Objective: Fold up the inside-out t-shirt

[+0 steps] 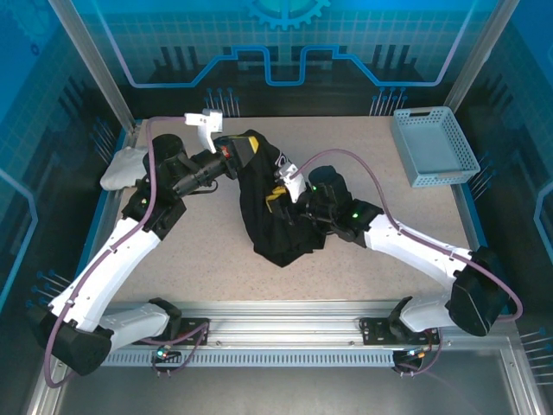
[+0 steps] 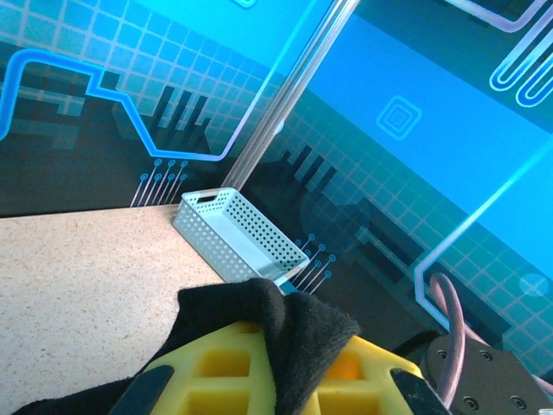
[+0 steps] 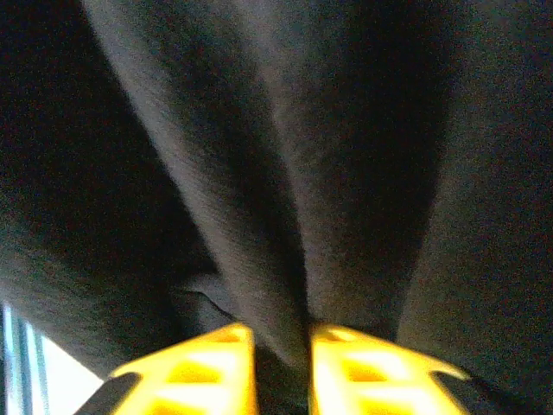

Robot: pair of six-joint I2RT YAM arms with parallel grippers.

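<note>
The black t-shirt point(image 1: 270, 216) hangs bunched between both arms over the middle of the table, its lower end resting on the tabletop. My left gripper point(image 1: 244, 152) is shut on the shirt's upper edge; in the left wrist view a black fold of the t-shirt point(image 2: 294, 333) is pinched between the yellow fingers point(image 2: 216, 372). My right gripper point(image 1: 278, 195) is closing on the shirt's middle; in the right wrist view dark folds of the t-shirt point(image 3: 285, 173) run down into the narrow gap between the yellow fingertips point(image 3: 216, 363). Some white print shows near my right gripper.
A light blue perforated basket point(image 1: 432, 145) stands at the back right of the table; it appears in the left wrist view as the basket point(image 2: 238, 233). A white folded garment point(image 1: 121, 169) lies at the left edge under the left arm. Speckled tabletop point(image 1: 207, 259) lies bare in front.
</note>
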